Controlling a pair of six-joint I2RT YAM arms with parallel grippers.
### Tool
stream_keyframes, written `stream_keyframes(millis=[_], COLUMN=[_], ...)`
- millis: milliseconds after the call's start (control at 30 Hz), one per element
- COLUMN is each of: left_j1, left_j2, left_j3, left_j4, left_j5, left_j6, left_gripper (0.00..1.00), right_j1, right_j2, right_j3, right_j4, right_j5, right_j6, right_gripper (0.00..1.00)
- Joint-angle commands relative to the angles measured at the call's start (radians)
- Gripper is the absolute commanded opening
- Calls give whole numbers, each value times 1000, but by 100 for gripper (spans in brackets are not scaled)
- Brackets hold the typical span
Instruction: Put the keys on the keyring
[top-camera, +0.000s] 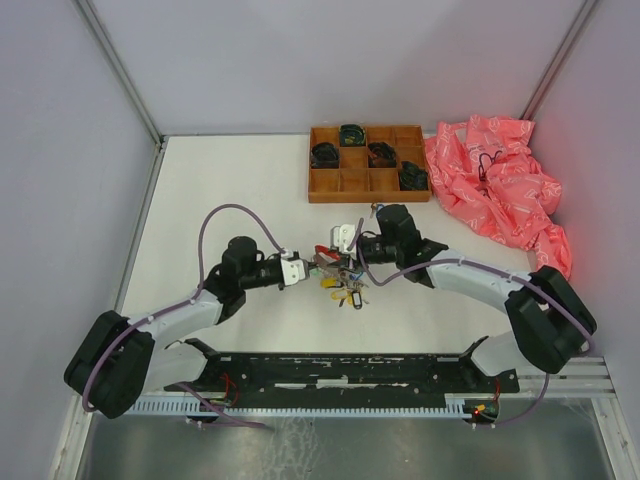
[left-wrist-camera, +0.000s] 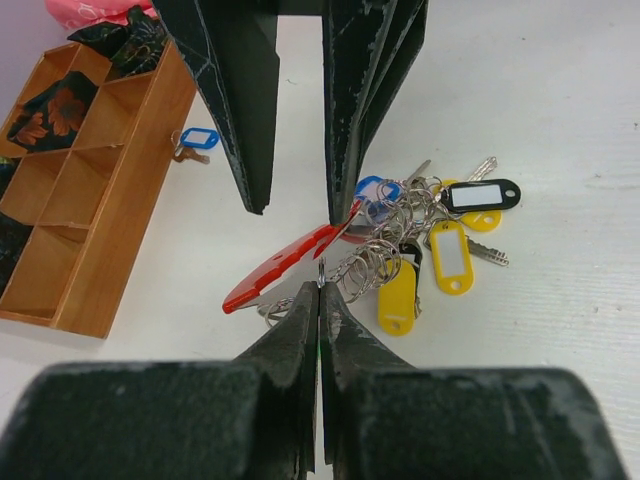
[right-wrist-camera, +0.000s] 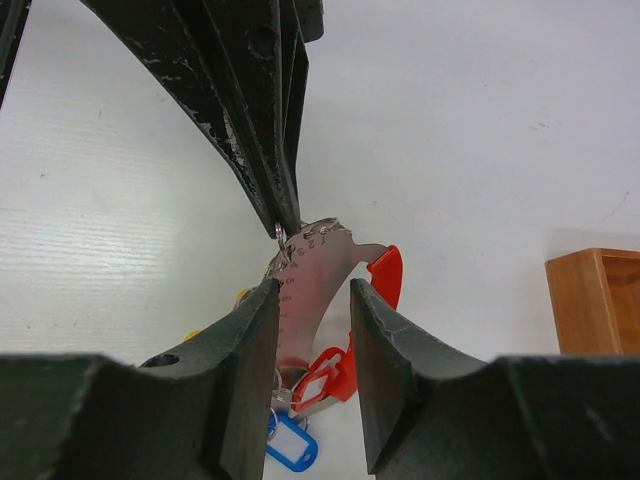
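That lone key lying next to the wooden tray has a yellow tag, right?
Not quite. The lone key next to the wooden tray has a blue tag, not a yellow one. The left wrist view shows it plainly.

A: What colours are the tags on the keys (left-wrist-camera: 450, 258)?
B: Yellow, black, blue. Silvery keyring (left-wrist-camera: 372, 258), red strap (left-wrist-camera: 285, 268).
A: And round the tray (left-wrist-camera: 130, 200)?
B: Brown wood. Blue-tagged key (left-wrist-camera: 198, 140) beside it, pink white-printed plastic (top-camera: 495, 185) to its right.
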Motion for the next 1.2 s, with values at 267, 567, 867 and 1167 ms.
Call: stream_keyframes(millis=[267, 567, 867, 1167], left_j1=[-34, -38, -38, 9], left_j2=[-7, -21, -8, -25], left_j3=[47, 41, 24, -111], left_j4=[19, 18, 90, 400], left_j5=[3, -4, -8, -43], left_j6=[29, 22, -47, -250], left_gripper=[3, 3, 3, 17], right_j1=[33, 38, 41, 33], right_j2=[58, 69, 90, 73], right_j3=[73, 82, 106, 67], right_j4=[-2, -34, -78, 33], right_j5=[-73, -65, -66, -49], right_j6=[-22, -27, -32, 25], right_gripper=[41, 27, 19, 1])
